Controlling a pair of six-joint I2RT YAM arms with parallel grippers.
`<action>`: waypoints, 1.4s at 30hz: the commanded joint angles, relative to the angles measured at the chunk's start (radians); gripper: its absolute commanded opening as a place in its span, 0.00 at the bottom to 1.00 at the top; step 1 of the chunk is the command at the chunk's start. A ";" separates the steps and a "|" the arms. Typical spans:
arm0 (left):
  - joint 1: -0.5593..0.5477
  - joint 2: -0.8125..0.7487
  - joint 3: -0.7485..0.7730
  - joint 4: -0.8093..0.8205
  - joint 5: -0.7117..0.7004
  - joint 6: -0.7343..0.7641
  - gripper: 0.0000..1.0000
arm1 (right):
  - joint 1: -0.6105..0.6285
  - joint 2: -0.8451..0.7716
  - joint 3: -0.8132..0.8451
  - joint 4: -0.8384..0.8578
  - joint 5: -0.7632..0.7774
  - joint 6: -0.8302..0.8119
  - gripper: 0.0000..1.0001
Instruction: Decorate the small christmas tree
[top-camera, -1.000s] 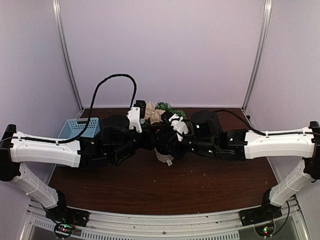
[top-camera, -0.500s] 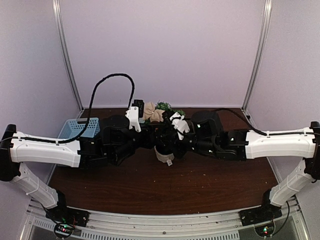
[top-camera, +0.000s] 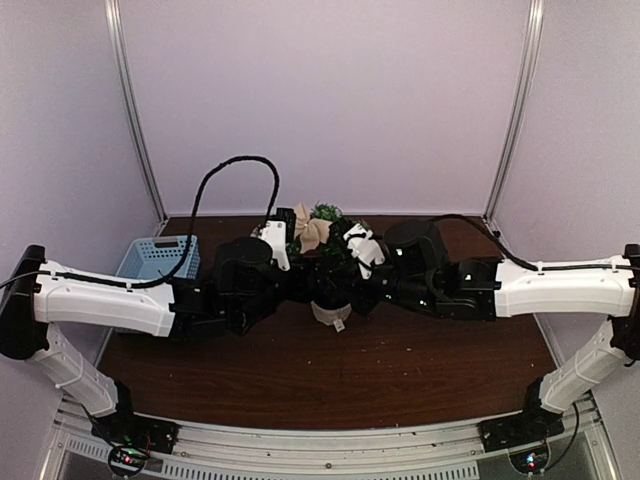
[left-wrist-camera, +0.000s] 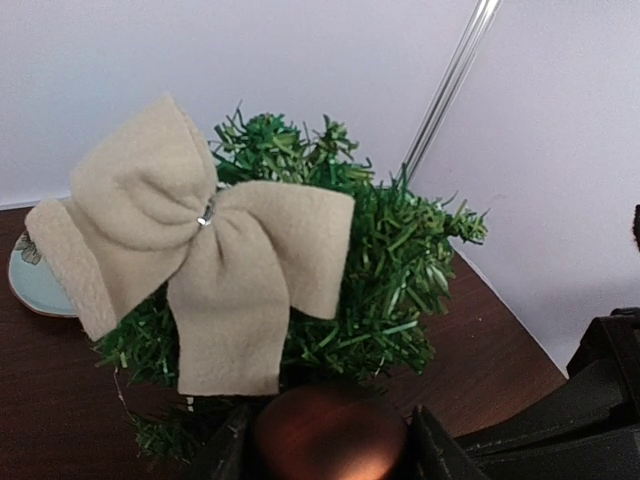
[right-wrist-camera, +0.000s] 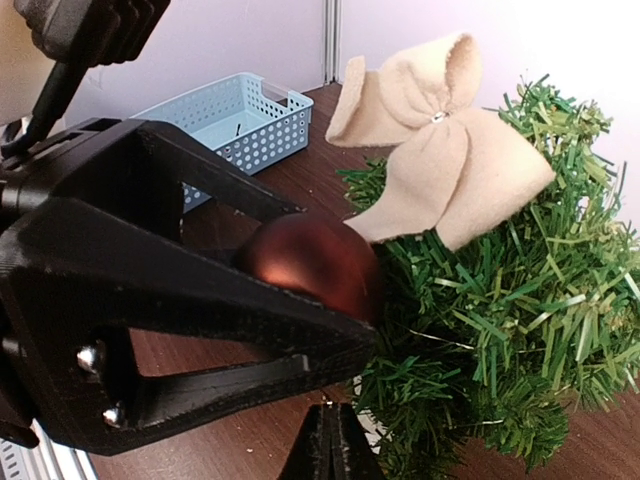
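Note:
The small christmas tree (top-camera: 335, 222) stands mid-table in an off-white pot (top-camera: 326, 313). A beige felt bow (top-camera: 312, 232) sits on its upper branches, as the left wrist view (left-wrist-camera: 200, 250) and right wrist view (right-wrist-camera: 440, 165) show. My left gripper (left-wrist-camera: 328, 442) is shut on a dark red ball ornament (left-wrist-camera: 328, 430) and holds it against the tree's left side. The right wrist view shows that ball (right-wrist-camera: 310, 262) between the black fingers (right-wrist-camera: 200, 300). My right gripper (right-wrist-camera: 330, 445) is shut just below them, by the pot (right-wrist-camera: 365, 418). I cannot tell whether it pinches a thread.
A light blue perforated basket (top-camera: 160, 255) stands at the back left and also shows in the right wrist view (right-wrist-camera: 235, 125). A pale blue plate (left-wrist-camera: 35, 285) lies behind the tree. Both arms crowd the tree at the centre. The enclosure walls are close behind.
My left arm has shifted only slightly, holding the ball against the tree. The right arm has barely shifted.

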 joint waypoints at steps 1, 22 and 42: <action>-0.006 0.002 0.031 0.063 -0.040 0.000 0.37 | -0.001 -0.020 -0.001 -0.025 0.055 -0.010 0.00; -0.006 0.014 0.024 0.086 -0.081 -0.001 0.39 | -0.014 0.053 0.092 -0.077 0.073 -0.007 0.00; -0.006 0.016 0.015 0.072 -0.098 -0.027 0.42 | -0.018 0.088 0.136 -0.156 0.129 0.003 0.00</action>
